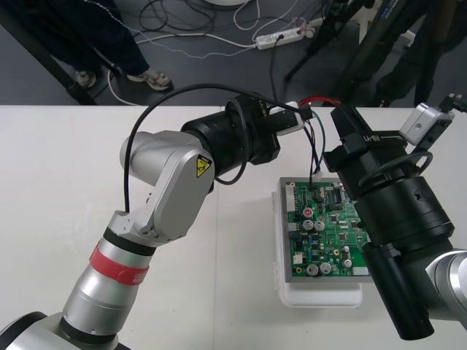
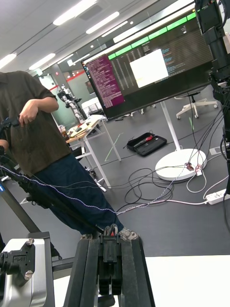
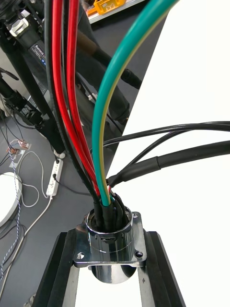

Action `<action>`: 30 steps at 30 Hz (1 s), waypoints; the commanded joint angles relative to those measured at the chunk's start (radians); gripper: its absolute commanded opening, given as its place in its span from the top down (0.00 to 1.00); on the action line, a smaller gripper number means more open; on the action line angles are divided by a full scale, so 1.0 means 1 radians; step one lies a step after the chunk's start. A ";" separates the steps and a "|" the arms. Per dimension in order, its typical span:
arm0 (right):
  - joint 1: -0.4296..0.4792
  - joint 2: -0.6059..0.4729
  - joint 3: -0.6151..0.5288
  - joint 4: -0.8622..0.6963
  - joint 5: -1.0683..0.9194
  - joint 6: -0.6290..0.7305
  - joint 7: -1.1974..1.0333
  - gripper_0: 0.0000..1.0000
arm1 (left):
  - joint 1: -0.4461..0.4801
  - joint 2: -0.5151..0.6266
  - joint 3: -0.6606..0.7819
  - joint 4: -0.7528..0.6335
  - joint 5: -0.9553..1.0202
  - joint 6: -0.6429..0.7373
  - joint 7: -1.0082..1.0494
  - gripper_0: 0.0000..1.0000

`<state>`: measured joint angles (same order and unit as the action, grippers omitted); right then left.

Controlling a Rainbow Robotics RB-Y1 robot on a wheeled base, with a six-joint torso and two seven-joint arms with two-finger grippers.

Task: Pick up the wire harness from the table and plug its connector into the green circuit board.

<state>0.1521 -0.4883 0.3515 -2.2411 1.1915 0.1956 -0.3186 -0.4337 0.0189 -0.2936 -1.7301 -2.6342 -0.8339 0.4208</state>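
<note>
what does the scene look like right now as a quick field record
circuit board: green, on white base, on table
left claw: shut on the wire harness socket, beyond the board's far edge
wires: red, green, black; run down to the board's far edge; plugged in or not, cannot tell
right claw: shut, harness wires at its tips, over the board's far corner

You've got silver links [image 1: 171,182] on the left arm, red ring [image 1: 120,266], yellow warning sticker [image 1: 203,167], black cable [image 1: 157,102] looping over.
</note>
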 commanded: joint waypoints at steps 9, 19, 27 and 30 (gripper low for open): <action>-0.022 0.014 0.007 -0.012 -0.010 -0.010 -0.034 1.00 | 0.016 -0.036 -0.019 -0.046 -0.003 0.068 0.061 1.00; -0.022 0.014 0.007 -0.012 -0.010 -0.010 -0.034 1.00 | 0.023 -0.036 -0.021 -0.046 0.002 0.084 0.085 0.00; -0.022 0.014 0.007 -0.012 -0.010 -0.011 -0.033 1.00 | 0.024 -0.036 -0.024 -0.048 0.002 0.085 0.090 0.00; -0.022 0.014 0.007 -0.012 -0.010 -0.011 -0.033 1.00 | 0.024 -0.036 -0.022 -0.046 0.000 0.085 0.090 0.00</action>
<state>0.1521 -0.4883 0.3515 -2.2403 1.1890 0.1922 -0.3186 -0.4216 0.0189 -0.2936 -1.7301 -2.6342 -0.8079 0.4465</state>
